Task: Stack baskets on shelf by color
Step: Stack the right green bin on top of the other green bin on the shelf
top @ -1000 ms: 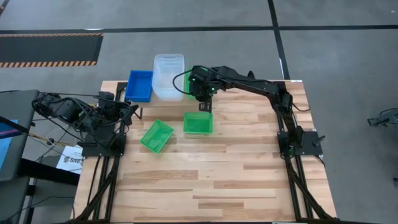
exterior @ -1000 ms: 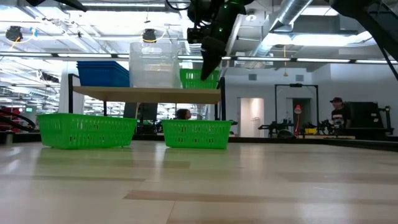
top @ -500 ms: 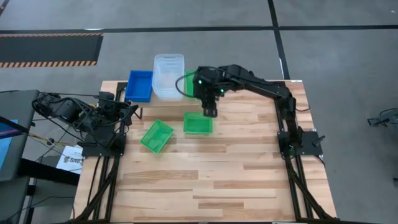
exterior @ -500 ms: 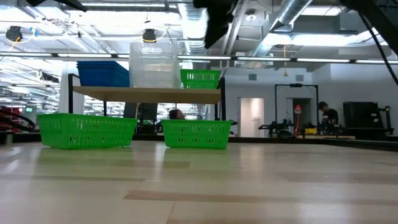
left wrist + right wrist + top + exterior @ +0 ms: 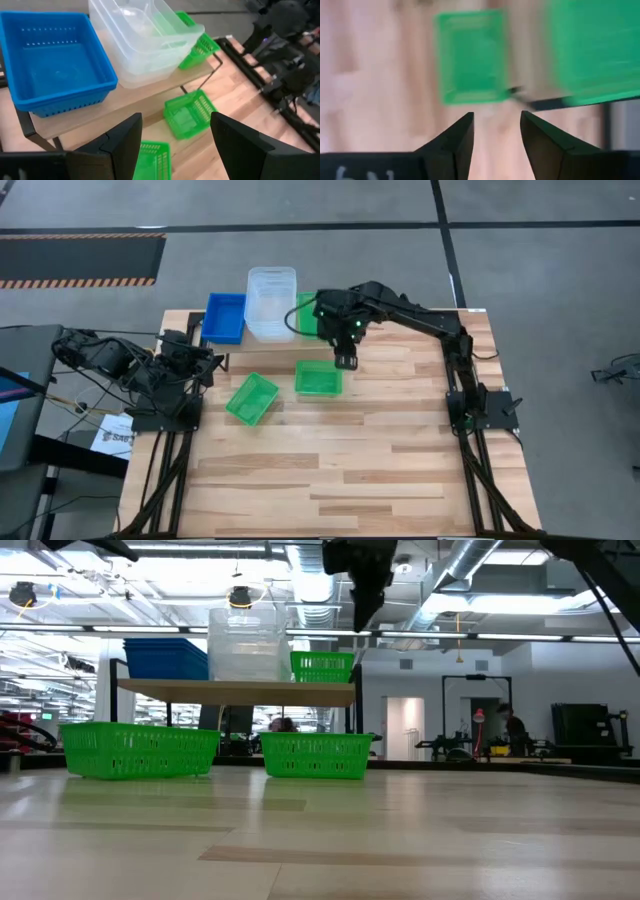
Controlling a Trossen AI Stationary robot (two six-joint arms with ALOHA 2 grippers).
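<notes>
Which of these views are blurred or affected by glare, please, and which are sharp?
Right wrist view: motion-smeared, both green baskets soft-edged beyond the right pincer. Low view: bright ceiling lamps, table foreground soft. High view: even light, crisp. Left wrist view: sharp, sheen on the clear baskets.

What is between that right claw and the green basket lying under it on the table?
Nothing visible. The right gripper hangs open and empty in the air high above the green basket, which sits on the table in front of the shelf, with only clear space between them.

Two green baskets [image 5: 318, 378] block the shelf [image 5: 235, 687] front
</notes>
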